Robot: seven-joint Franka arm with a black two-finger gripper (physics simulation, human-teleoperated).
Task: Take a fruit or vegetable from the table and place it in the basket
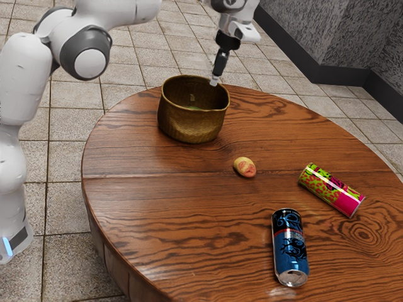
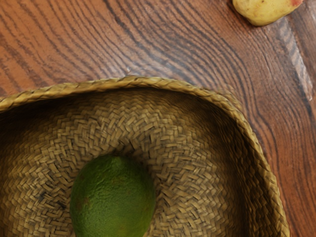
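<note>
Lime (image 2: pixel 113 197) inside wicker basket (image 1: pixel 189 123) per wrist view, long axis roughly toward the rim nearer the potato (image 1: pixel 244 167). Exterior view adds blue can (image 1: pixel 291 251), near right; gripper (image 1: pixel 215 80) above basket, can't tell whether apart or together.

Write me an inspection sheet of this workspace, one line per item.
Surface: round wooden table, brown with dark grain.
Job's things: green lime inside the woven basket; yellow-and-red potato-like piece on the table, outside the basket.
Clutter: blue-and-black can and pink-and-green can, both lying on their sides.
Gripper: black gripper pointing down by the basket's rim; whether it touches is unclear.
Cables: nothing seen.
Surroundings: tiled floor, grey walls with dark skirting.
</note>
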